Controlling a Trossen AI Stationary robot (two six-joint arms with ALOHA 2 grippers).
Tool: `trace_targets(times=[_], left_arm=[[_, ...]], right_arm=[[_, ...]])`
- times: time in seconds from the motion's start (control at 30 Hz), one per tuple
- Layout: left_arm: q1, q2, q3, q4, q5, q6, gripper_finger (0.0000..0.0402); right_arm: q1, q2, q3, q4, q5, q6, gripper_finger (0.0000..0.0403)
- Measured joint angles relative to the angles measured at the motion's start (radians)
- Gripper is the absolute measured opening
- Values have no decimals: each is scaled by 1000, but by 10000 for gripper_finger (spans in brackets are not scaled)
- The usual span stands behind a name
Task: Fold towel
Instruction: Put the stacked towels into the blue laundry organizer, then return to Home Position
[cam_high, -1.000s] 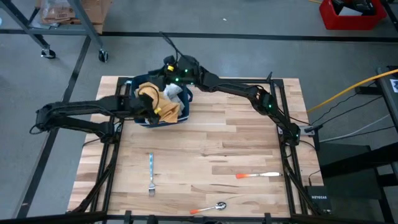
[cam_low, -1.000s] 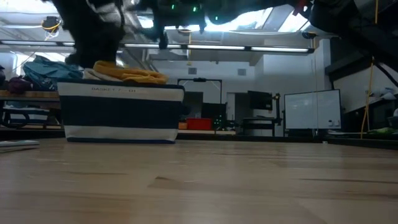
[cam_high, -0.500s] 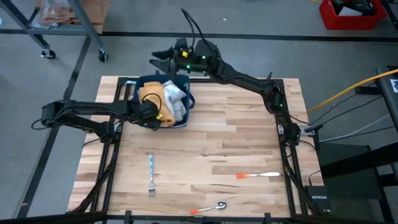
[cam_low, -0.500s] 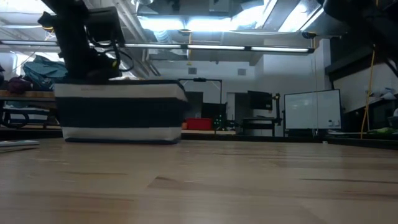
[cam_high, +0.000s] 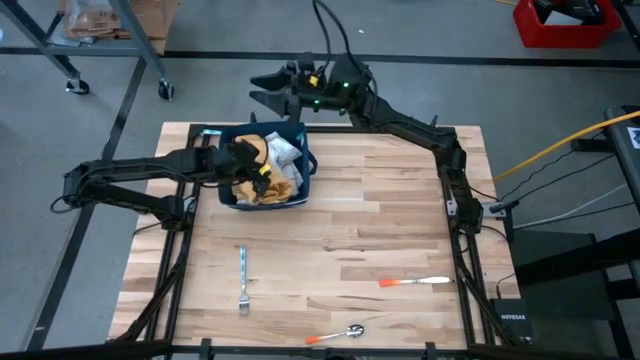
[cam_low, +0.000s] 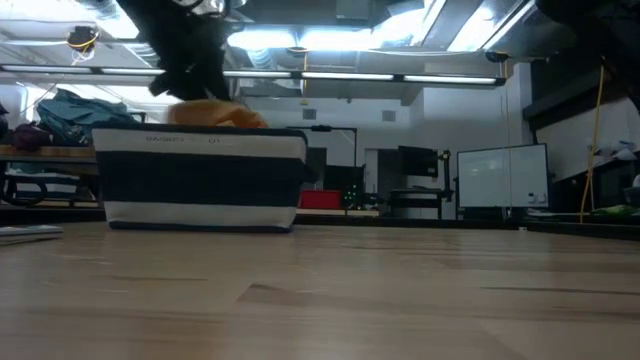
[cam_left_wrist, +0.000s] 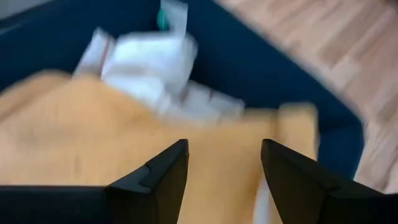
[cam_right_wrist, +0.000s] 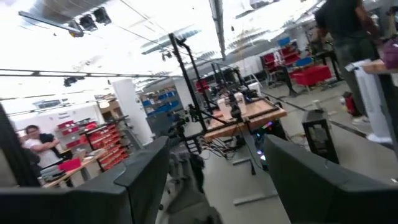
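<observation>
A dark blue fabric basket with a pale band round its side stood at the far left part of the wooden worktop. Inside it lay a crumpled yellow-orange towel beside a bunched white cloth, the yellow one heaped high enough to show above the rim in the low view.

The left arm reached in from the left edge of the worktop, raised, with its left end effector slanting down over the basket's left half. In the left wrist view its two dark fingers stood spread apart just above the yellow towel, gripping nothing that can be seen. The right arm stretched from the right side of the worktop diagonally up and away, so that the right end effector hung beyond the far edge, over the floor behind the basket. Its fingers were also spread wide and empty, pointing out into the room.

The worktop was of pale planked wood. Near its front lay a metal fork, a spoon with an orange handle, and an orange-handled utensil to the right, all well apart from the basket.
</observation>
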Motion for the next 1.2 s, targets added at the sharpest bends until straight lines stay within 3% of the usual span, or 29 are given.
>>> trace_targets(times=[0.33,0.63,0.83,1.0,1.2], left_arm=[[4,74,-4,85,-38,65,194],[3,307,-3,55,-37,92,194],[2,434,3,53,33,86,194],[3,412,19,25,61,84,194],[11,299,75,12,51,148,194]], right_arm=[[0,-48,0,4,-36,0,264],[-5,-57,0,2,-80,3,264],[-5,-59,0,3,-81,3,264],[-5,-59,3,1,-81,3,264],[-6,-66,13,4,-82,3,264]])
